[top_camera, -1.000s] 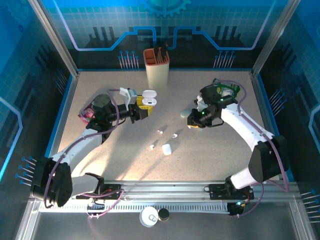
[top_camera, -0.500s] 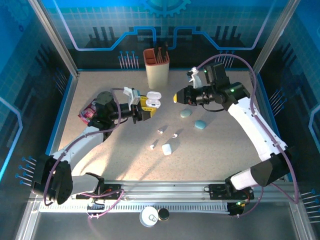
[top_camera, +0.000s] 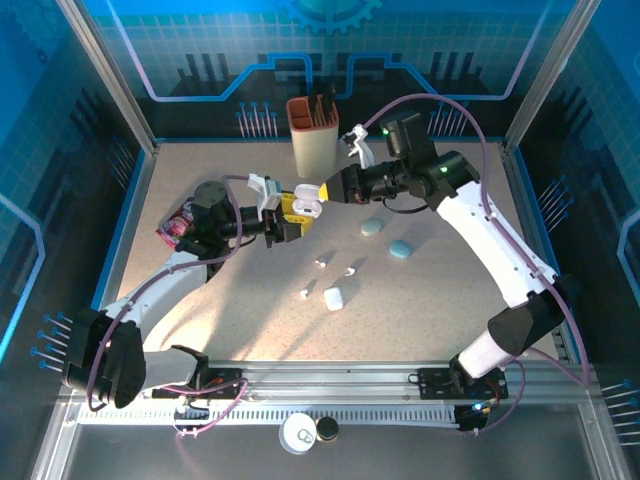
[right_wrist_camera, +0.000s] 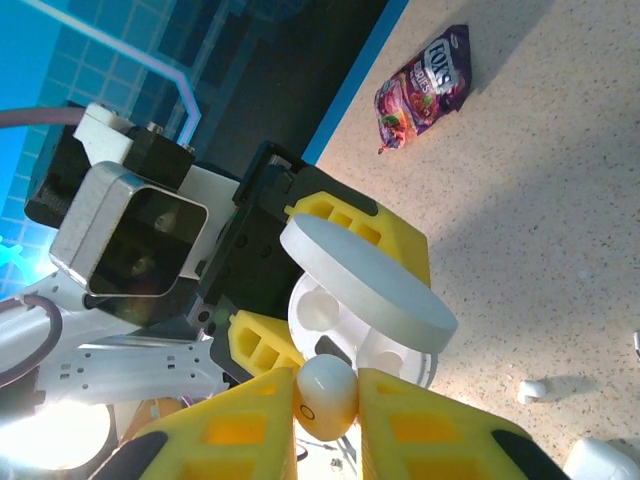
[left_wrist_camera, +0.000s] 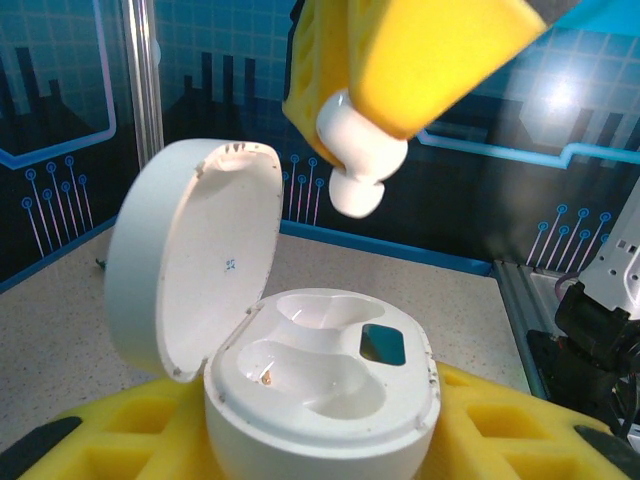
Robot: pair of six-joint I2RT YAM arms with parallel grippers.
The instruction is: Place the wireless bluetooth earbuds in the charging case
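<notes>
1. The right gripper (top_camera: 327,190) is up off the right side of the table and has swung left across the middle!
2. It now hangs just above the open charging case (top_camera: 308,202), with an earbud (right_wrist_camera: 325,398) pinched between its pads.
3. The teal case (top_camera: 401,248) it was covering now shows whole.
4. The charging case has nudged slightly right.

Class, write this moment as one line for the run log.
left gripper: shut on charging case, lid open | right gripper: shut on earbud, above case | earbud: not yet seated
</notes>
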